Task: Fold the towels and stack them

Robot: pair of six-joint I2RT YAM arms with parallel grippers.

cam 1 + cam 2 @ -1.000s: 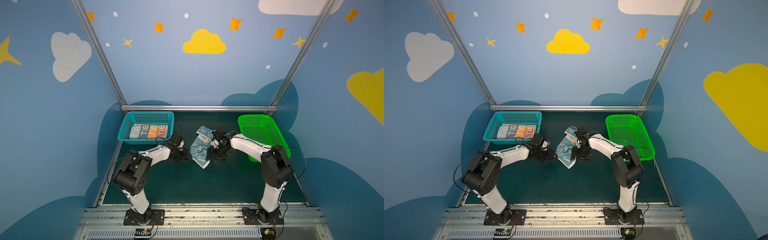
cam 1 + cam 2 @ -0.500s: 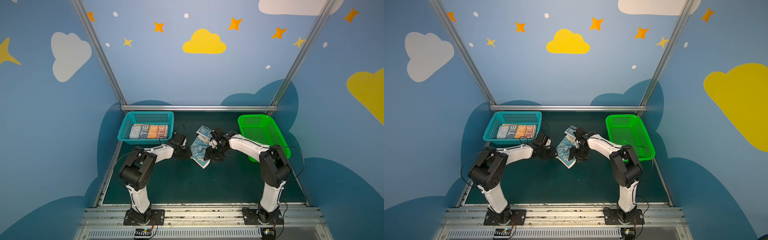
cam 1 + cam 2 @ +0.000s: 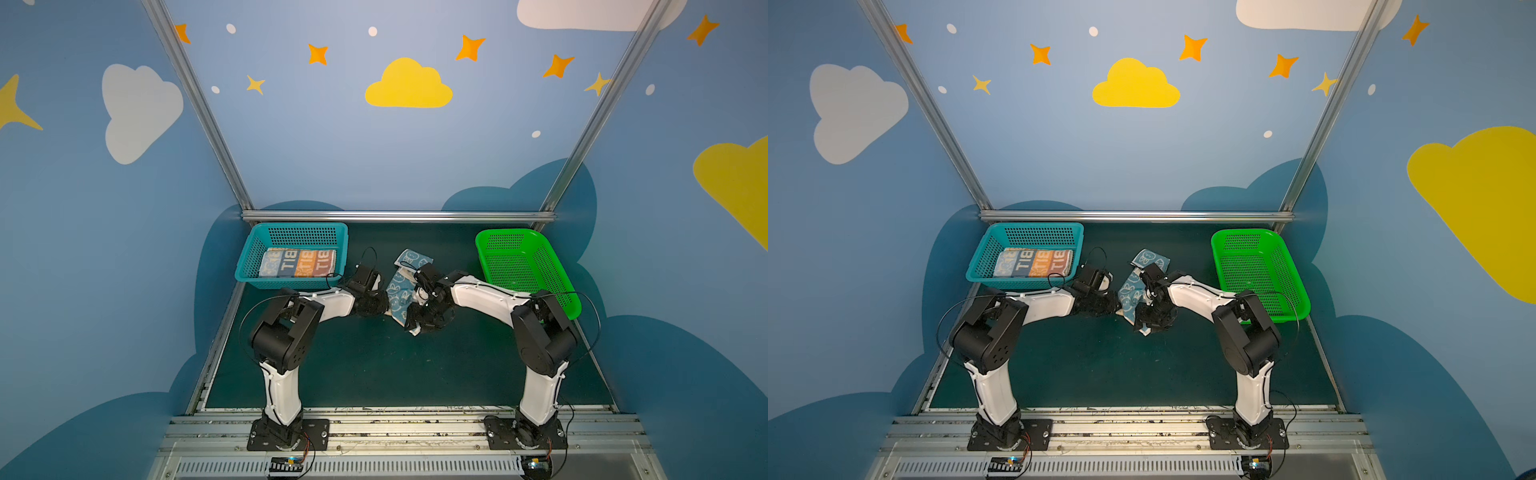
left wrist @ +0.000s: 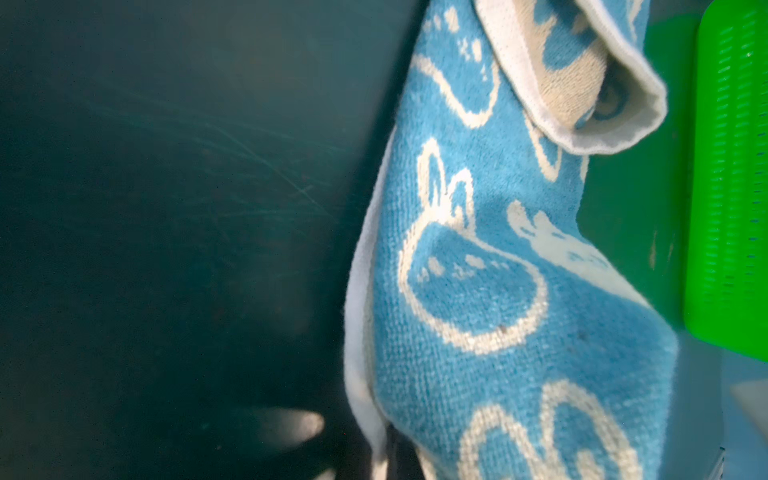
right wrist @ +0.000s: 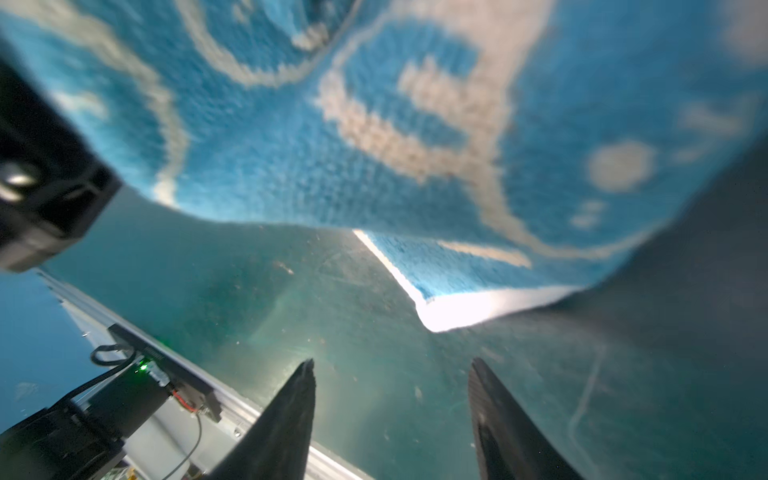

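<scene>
Left claw point(image 3: 385, 309), arm stretched low toward centre, pinches blue towel point(image 3: 397, 293) edge; right claw point(image 5: 391, 360) spread, towel just beyond fingertips.

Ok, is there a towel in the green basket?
No, the green basket holds nothing; a striped towel lies in the teal basket.
</scene>
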